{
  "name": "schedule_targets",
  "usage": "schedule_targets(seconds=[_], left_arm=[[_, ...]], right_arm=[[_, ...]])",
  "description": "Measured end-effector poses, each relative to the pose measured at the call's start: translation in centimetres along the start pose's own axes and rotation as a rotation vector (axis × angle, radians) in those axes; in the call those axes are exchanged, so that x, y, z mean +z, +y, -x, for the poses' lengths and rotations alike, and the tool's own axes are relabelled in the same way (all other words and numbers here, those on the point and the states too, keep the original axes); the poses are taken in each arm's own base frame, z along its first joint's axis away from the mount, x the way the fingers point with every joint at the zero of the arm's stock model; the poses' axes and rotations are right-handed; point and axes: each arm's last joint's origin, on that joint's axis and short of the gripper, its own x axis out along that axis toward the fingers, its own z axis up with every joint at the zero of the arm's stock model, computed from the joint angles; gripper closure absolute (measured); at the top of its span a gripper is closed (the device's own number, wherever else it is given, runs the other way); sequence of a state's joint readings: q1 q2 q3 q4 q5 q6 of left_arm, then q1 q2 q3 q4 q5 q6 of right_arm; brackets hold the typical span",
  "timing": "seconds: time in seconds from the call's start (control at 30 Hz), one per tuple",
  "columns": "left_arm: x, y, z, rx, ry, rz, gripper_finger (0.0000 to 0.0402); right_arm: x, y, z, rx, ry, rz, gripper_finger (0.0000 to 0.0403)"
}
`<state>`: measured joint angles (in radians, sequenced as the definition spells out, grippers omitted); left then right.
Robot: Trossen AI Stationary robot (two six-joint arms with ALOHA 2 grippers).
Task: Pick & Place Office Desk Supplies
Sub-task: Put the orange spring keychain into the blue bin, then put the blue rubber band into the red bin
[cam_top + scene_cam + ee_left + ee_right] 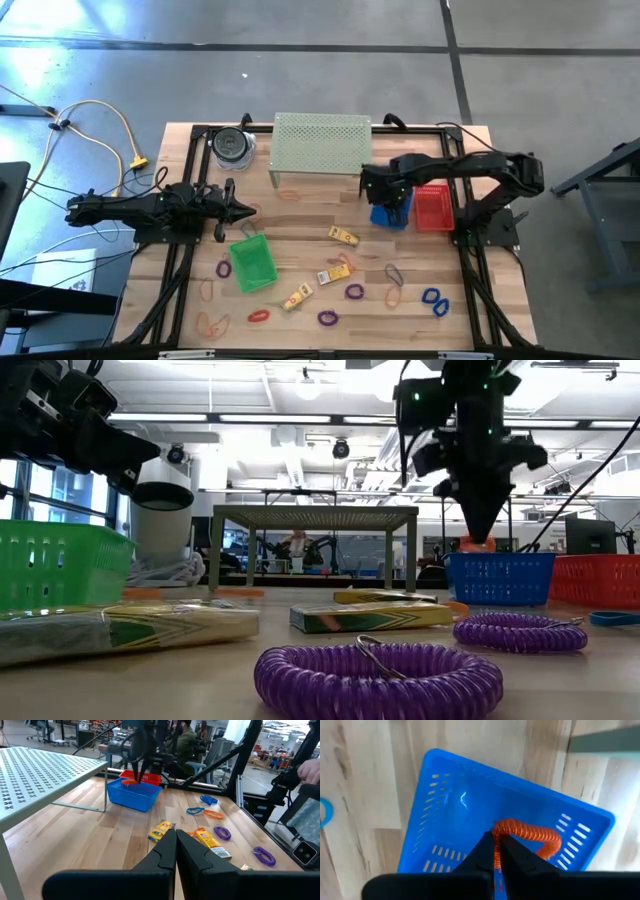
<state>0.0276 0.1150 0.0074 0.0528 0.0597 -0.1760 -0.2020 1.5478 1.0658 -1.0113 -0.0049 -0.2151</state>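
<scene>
My right gripper [497, 851] points down over the blue basket [470, 820], shut on an orange coiled loop [532, 834]. In the low view this gripper [482, 528] stands just above the basket's rim [500, 560]. My left gripper [243, 210] waits shut and level at the table's left, touching nothing. Yellow packets [343, 236], [333, 273], [297, 297] and purple loops [354, 292], blue loops [434, 298], a red loop [258, 316] and orange loops [208, 290] lie flat on the table's near half. My right gripper pinches the orange loop's coil at one end [504, 827] between its two fingertips, coming from above and pointing down. The rest of the loop curves away to one side over the basket's inside [551, 844]. Whether the loop touches the basket, I cannot tell.
A red basket [433, 208] stands right of the blue one. A green basket [252, 262] sits near my left gripper. The pale-green perforated shelf [322, 143] stands at the far middle, with a round container [232, 145] to its left. Bare wood lies between the shelf and the packets.
</scene>
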Motion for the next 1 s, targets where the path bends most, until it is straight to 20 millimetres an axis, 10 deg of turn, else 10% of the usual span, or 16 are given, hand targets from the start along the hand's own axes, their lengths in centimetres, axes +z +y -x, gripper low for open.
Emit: schedule_targets(seconds=[0.7,1.0], left_arm=[[0.0,0.0,0.0,0.002,0.000,-0.026,0.0401],[0.0,0.0,0.0,0.008,-0.002,-0.029,0.0401]], right_arm=[[0.0,-1.5,-0.8,-0.063,-0.057,-0.140,0.0245],[0.3,1.3,1.7,-0.073,0.048,-0.181,0.0242]])
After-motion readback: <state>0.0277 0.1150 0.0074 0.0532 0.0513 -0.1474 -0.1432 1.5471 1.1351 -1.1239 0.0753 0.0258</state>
